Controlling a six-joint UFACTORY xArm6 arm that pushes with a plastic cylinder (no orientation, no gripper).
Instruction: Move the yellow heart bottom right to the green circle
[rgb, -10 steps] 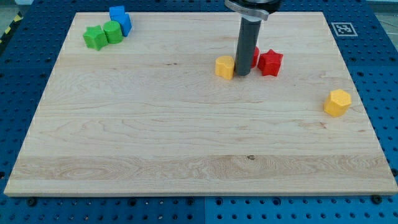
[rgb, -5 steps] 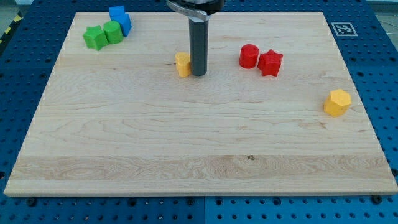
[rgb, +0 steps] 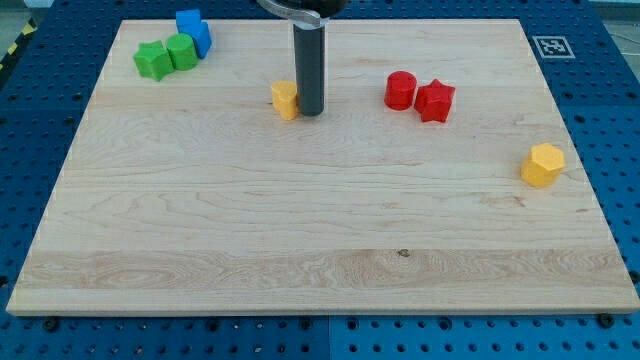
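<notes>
The yellow heart (rgb: 286, 100) has slid further toward the view's left over the last second, away from the red blocks (rgb: 420, 95). It now sits near the worktop (rgb: 300, 230) top, well apart from the green circle (rgb: 182, 51) at upper left, so the push looks partway done. My tip (rgb: 309, 111) touches the heart's right side. The rod stands upright. There is no hand, nothing grips.
</notes>
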